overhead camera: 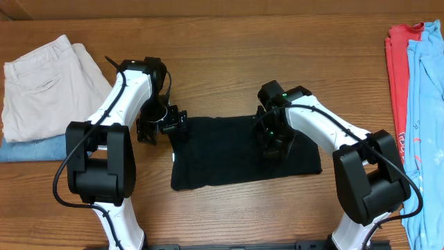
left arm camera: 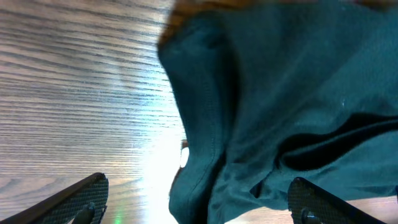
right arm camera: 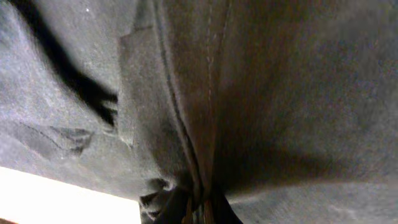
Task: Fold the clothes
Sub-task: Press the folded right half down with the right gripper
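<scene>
Shirt (overhead camera: 229,156) bunches beneath right hand (overhead camera: 272,148), pinched likely for folding over; left hand (left arm camera: 198,193) gapes open astride its edge.

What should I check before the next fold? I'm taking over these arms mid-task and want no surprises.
1. Left gripper open: ok, fingers apart at the black shirt's left edge.
2. Right gripper shut on the shirt: ok, fabric bunches at its tips.
3. Shirt lying smooth: not ok, folds ridge up near the left edge.
4. Cream trousers and red garment clear of the shirt: ok.
5. Layers' edges aligned: cannot tell.
</scene>
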{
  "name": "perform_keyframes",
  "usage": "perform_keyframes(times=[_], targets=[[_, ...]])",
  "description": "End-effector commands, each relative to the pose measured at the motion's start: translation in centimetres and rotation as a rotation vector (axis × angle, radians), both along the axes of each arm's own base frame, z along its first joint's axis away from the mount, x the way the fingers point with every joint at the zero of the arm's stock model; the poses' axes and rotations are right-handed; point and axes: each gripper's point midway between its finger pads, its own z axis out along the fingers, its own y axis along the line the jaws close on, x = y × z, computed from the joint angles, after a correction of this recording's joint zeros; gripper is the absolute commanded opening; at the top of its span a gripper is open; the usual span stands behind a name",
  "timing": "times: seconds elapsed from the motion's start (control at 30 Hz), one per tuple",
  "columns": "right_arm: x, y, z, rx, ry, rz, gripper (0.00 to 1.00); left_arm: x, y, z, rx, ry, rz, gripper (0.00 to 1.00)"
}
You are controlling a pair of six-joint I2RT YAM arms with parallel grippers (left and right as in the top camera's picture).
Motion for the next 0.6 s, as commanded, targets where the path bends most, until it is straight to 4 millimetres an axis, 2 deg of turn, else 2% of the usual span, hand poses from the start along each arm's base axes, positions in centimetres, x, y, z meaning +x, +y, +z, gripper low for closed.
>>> perform_keyframes(times=[0.0,0.1,0.23,0.27,0.47,0.57], targets=[[0.6,-0.3,1.5,0.000,-0.037,0.031,0.04,0.1,-0.1,0.7,-0.019,-0.025,-0.009,0.95],[0.6,-0.2,1.5,0.005,-0.040,0.030,0.09,0.1,-0.1,0.7,-0.019,-0.028,-0.009,0.95],[1.0,1.0,1.6,0.066,-0.051,0.024,0.31,0.1,-0.1,0.7,-0.018,-0.027,-0.010,0.95],[1.1,1.4,1.6,0.089,-0.051,0.021,0.34,0.1,-0.1,0.7,-0.018,-0.027,-0.010,0.95],[1.5,3.8,2.3,0.226,-0.052,0.017,0.41,0.1,-0.1,0.7,-0.018,-0.027,-0.010,0.95],[1.2,4.3,2.6,0.267,-0.043,0.038,0.42,0.1,-0.1,0.7,-0.018,-0.027,-0.010,0.95]])
